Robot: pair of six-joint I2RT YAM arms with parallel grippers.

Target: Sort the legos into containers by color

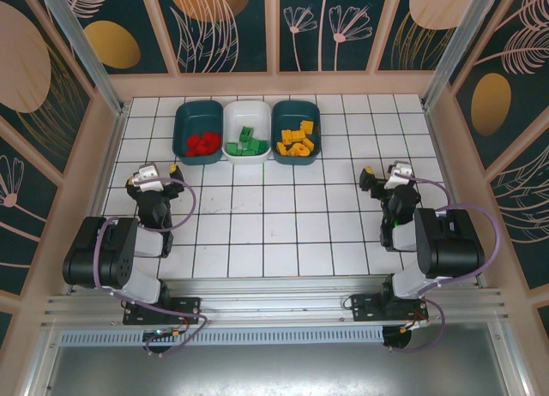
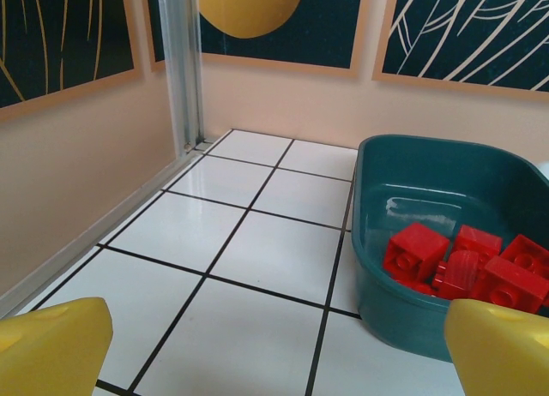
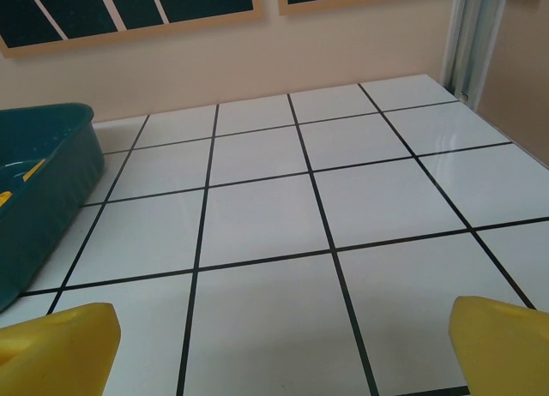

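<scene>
Three containers stand in a row at the back of the tiled floor. The left teal tub holds red legos, the white tub holds green legos, and the right teal tub holds orange-yellow legos. My left gripper hovers on the left, open and empty. In its wrist view the gripper hangs over bare tile, with the red legos in their tub ahead on the right. My right gripper is open and empty on the right, above bare tile.
Pink walls and aluminium posts enclose the floor on three sides. A teal tub wall shows at the left of the right wrist view. White tiles lie between the two arms.
</scene>
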